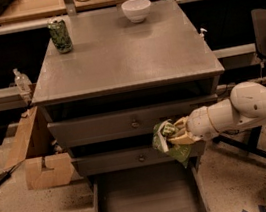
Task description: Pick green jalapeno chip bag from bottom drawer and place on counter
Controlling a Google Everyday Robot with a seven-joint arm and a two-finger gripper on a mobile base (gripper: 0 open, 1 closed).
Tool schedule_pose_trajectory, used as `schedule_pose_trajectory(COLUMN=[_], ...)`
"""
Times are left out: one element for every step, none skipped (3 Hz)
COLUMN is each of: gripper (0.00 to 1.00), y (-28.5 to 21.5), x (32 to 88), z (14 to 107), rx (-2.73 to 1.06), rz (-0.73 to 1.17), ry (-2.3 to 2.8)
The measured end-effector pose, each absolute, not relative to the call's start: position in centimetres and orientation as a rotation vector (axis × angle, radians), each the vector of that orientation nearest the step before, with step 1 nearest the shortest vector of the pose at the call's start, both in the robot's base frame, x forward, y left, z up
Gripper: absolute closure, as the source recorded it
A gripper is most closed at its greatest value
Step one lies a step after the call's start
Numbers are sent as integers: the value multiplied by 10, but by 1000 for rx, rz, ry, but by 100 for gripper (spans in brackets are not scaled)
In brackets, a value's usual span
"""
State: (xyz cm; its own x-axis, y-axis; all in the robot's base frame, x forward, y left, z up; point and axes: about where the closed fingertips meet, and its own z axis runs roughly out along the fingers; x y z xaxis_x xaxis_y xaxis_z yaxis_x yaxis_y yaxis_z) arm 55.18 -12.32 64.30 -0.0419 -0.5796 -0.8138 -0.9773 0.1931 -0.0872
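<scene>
Pick done, placing pending: we are holding the green jalapeno chip bag (180, 154) clamped in the pincer (177, 135), above the open bottom drawer (146, 199), against the middle drawer (112, 161), below the bench (119, 54).

You have three grey metal drawers in the cabinet: a shallow upper drawer (101, 127) and a shallow middle drawer (112, 161), each with one round knob, and one deep, flat-floored bottom drawer (146, 202) standing open. On the flat grey metal desk (125, 58) you can count two things: one green patterned drink can (60, 35) and one white round bowl (136, 9). You also have one crinkled green foil chip bag (163, 142) pinched in the jaws of the single gripper (177, 134), which hangs before the middle drawer's right end, plus one clear plastic bottle (21, 81) at the left and two brown cardboard boxes (45, 171) on the floor.
</scene>
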Motion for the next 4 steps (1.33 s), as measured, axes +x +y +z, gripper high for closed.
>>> schedule_pose_trajectory(gripper=[100,100,100,100], y=[-123,-132,-149,-162], x=[552,555,566,577], z=[644,708,829,918], rx=[-1478,-1441,-1363,-1284], rz=[670,616,494,380], ry=[1716,1737,1786,1782])
